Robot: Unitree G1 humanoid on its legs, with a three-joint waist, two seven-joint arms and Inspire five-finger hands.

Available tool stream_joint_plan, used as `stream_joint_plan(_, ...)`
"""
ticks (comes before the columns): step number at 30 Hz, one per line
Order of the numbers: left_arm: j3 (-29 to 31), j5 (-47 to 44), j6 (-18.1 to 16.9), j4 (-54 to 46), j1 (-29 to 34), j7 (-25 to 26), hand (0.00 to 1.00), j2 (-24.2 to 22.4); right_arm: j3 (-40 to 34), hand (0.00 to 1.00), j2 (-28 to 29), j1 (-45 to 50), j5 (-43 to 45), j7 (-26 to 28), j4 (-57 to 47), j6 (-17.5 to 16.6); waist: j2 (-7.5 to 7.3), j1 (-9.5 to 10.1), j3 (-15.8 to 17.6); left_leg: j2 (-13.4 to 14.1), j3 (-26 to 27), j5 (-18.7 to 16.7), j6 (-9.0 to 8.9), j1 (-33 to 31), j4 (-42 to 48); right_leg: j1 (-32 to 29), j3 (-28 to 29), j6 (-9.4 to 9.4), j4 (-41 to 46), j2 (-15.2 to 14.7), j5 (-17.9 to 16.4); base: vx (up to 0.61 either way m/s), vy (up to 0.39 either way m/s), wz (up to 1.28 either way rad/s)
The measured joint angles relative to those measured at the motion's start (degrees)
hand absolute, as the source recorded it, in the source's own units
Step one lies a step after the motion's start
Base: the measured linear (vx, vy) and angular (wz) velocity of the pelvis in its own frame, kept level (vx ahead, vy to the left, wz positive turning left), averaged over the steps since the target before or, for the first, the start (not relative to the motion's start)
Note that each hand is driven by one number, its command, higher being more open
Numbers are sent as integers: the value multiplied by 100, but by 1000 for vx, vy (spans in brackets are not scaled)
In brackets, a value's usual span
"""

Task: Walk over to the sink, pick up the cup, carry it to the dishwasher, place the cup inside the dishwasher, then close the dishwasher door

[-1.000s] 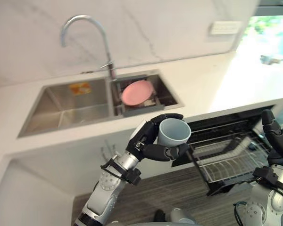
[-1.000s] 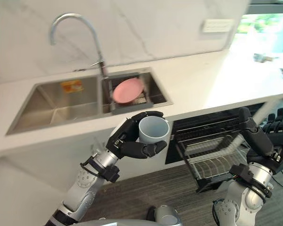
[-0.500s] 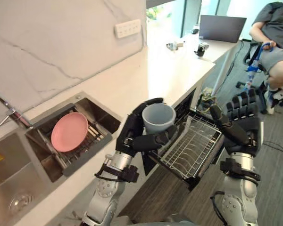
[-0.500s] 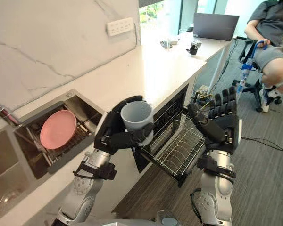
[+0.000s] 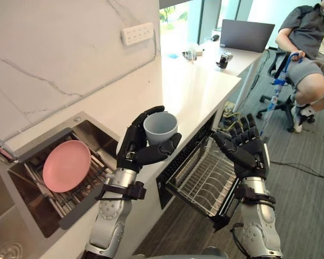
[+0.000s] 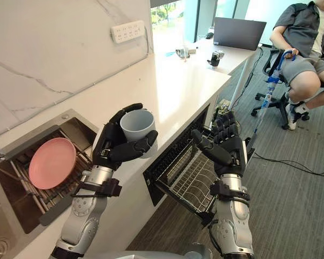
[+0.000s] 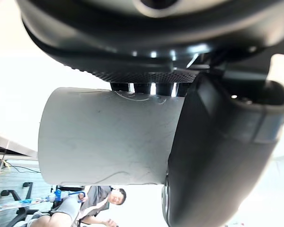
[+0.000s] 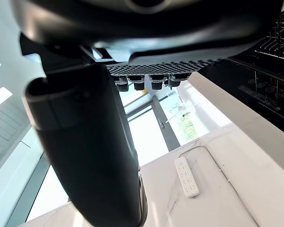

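Left wrist view: cup gripped, held off the surface

1. Left hand [image 5: 136, 152]. Its fingers [image 5: 149, 113] and thumb are curled round the pale grey cup [image 7: 109, 137], with the thumb laid across the cup's side. The cup is upright, mouth up, in the air over the front edge of the white surface [image 5: 191, 86], above the open dishwasher [image 5: 178, 167].
2. Right hand [image 5: 245, 156]. Fingers straight and spread, holding nothing, raised over the pulled-out wire rack [image 5: 200, 181].
3. Sink [image 5: 100, 141]. A pink plate [image 5: 66, 165] leans inside it, on the cup's left.
4. Beyond: power strip [image 5: 138, 33] on the wall, laptop [image 5: 247, 35] at the surface's far end, seated person [image 5: 308, 48].
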Motion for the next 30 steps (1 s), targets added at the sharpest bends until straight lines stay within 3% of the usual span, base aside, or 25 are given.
stream_joint_plan(3, -39, 241, 0, 19, -7, 135, 0, -74, -11, 100, -33, -37, -3, 1, -17, 39, -16, -4, -14, 74, 47, 66, -97, -56, -89, 19, 14, 0, -250, 158, 7, -36, -89, -10)
stream_joint_plan(9, -64, 449, 36, 456, -3, 250, 0, -94, -25, 100, -85, -31, 14, 4, -107, 144, -43, 29, -37, 164, 225, 149, -93, -153, -159, 32, 111, 28, -869, 387, 390, -39, -10, -16)
stream_joint_plan(12, 61, 573, 31, 451, 7, 333, 0, -139, -51, 100, -82, -33, 108, 216, -173, 279, -52, 106, -43, 243, 444, 158, -91, -168, -136, 298, 172, 41, -1758, 602, 912, -28, 12, -31)
stream_joint_plan(14, 190, 879, 24, 451, 6, 579, 0, -140, -48, 100, -62, -22, 322, 632, -175, 478, -107, 97, -77, 243, 483, 158, -91, -204, -115, 584, 177, 50, -2513, 706, 1333, -25, -8, -14)
stream_joint_plan(18, 262, 1459, -113, 469, 8, 740, 0, -134, 1, 100, -174, 12, 648, 1127, -165, 755, -114, 104, -76, 282, 452, 166, -106, -209, -64, 663, 142, 50, -2606, 728, 1387, -52, -12, 3)
stream_joint_plan(23, 262, 1481, -305, 686, 8, 766, 0, -65, 10, 100, -409, -27, 717, 1863, -166, 922, -116, 63, -76, 290, 445, 170, -115, -222, -38, 688, 130, 25, -2608, 727, 1413, -78, -4, 1)
stream_joint_plan(27, 268, 1467, -366, 826, -27, 811, 0, 130, 143, 100, -733, -54, 669, 2495, -166, 1335, -116, -34, -77, 264, 346, 207, -114, -275, -41, 689, 45, 21, -2608, 708, 1420, -51, -1, 10)
stream_joint_plan(30, 280, 1386, -363, 827, -66, 810, 0, 186, 142, 100, -954, -68, 463, 2652, -166, 1479, -115, -33, -77, 238, 277, 247, -108, -309, -48, 689, -34, 21, -2607, 691, 1420, -9, -3, 16)
